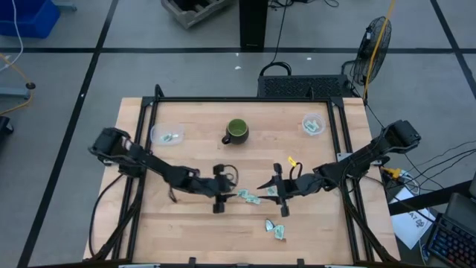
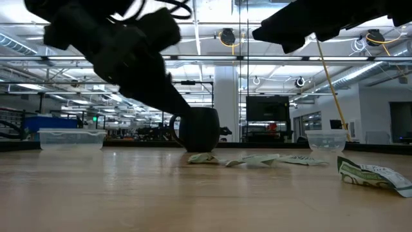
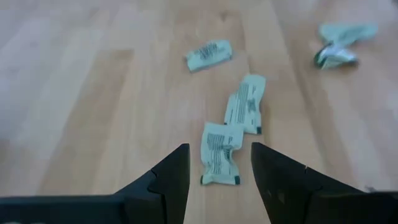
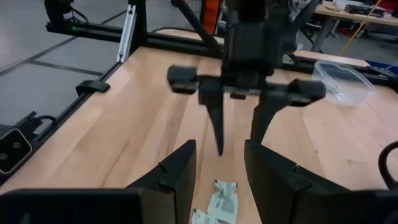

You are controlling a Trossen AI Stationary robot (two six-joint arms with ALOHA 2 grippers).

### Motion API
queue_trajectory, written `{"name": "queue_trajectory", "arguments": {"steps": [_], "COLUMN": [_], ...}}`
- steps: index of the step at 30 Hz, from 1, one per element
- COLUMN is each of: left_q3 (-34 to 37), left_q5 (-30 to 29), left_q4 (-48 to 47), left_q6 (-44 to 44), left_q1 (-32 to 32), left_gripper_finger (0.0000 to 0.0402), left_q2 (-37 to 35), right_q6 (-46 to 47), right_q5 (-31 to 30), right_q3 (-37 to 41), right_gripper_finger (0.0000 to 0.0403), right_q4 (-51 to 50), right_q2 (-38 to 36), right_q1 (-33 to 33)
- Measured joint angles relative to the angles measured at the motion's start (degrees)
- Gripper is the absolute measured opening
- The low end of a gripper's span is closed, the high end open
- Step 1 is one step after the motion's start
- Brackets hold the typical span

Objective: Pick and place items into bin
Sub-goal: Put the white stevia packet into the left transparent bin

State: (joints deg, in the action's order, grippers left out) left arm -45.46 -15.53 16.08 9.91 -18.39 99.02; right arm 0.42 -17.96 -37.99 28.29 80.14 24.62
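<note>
Several small pale green and white packets lie flat on the wooden table: one (image 3: pixel 219 154), two overlapping (image 3: pixel 246 106), one farther off (image 3: pixel 208 55) and a crumpled one (image 3: pixel 339 46). In the high view they show mid-table (image 1: pixel 249 197), with two nearer the front edge (image 1: pixel 275 228). My left gripper (image 3: pixel 217 163) hovers open over the nearest packet, its fingers slanting down on either side without touching it. My right gripper (image 4: pixel 219 171) faces it from the right, open and holding nothing, with packets (image 4: pixel 222 200) below its fingers. Two clear bins stand at the far left (image 1: pixel 167 135) and far right (image 1: pixel 313 124).
A dark green mug (image 1: pixel 236 132) stands between the two bins at the far middle. A small yellow thing (image 1: pixel 291 160) hangs on the cable loop of my right gripper. Black frame rails (image 1: pixel 141 141) run along the table's left and right sides. Bare wood lies at the near left.
</note>
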Motion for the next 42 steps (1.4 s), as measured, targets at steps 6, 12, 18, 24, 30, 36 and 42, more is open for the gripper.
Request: {"name": "queue_trajectory", "arguments": {"steps": [6, 12, 18, 24, 30, 36, 42], "left_q3": [-5.9, -7.8, -7.9, -7.7, -7.9, -7.9, -7.9], "left_q5": [0.8, 2.5, 2.6, 4.5, 2.4, 2.3, 2.2], "left_q4": [-3.6, -6.9, -6.1, -4.1, -4.0, -4.0, -4.1], "left_q6": [-4.6, -7.1, -7.3, -7.7, -6.9, -3.7, -3.1], "left_q1": [-0.1, -0.1, -0.1, 0.0, 0.2, 0.9, 1.0], "left_gripper_finger": [0.0177, 0.0177, 0.0177, 0.0177, 0.0177, 0.0174, 0.0122], "left_q2": [5.2, 7.5, 8.5, 10.9, 12.0, 12.1, 12.1], "right_q6": [0.7, 0.7, 0.6, 0.6, 0.6, 0.6, 0.6], "right_q5": [0.0, 0.1, 0.0, 0.0, 0.0, 0.0, 0.0], "right_q3": [0.0, 0.0, 0.0, 0.0, 0.0, 0.0, 0.0], "right_gripper_finger": [0.0128, 0.0128, 0.0128, 0.0128, 0.0128, 0.0128, 0.0128], "right_q4": [-0.7, -0.7, -0.7, -0.7, -0.2, -0.3, -0.3], "right_q2": [0.0, 0.0, 0.0, 0.0, 0.0, 0.0, 0.0], "right_q1": [0.2, 0.6, 0.6, 0.6, 0.6, 0.6, 0.6]}}
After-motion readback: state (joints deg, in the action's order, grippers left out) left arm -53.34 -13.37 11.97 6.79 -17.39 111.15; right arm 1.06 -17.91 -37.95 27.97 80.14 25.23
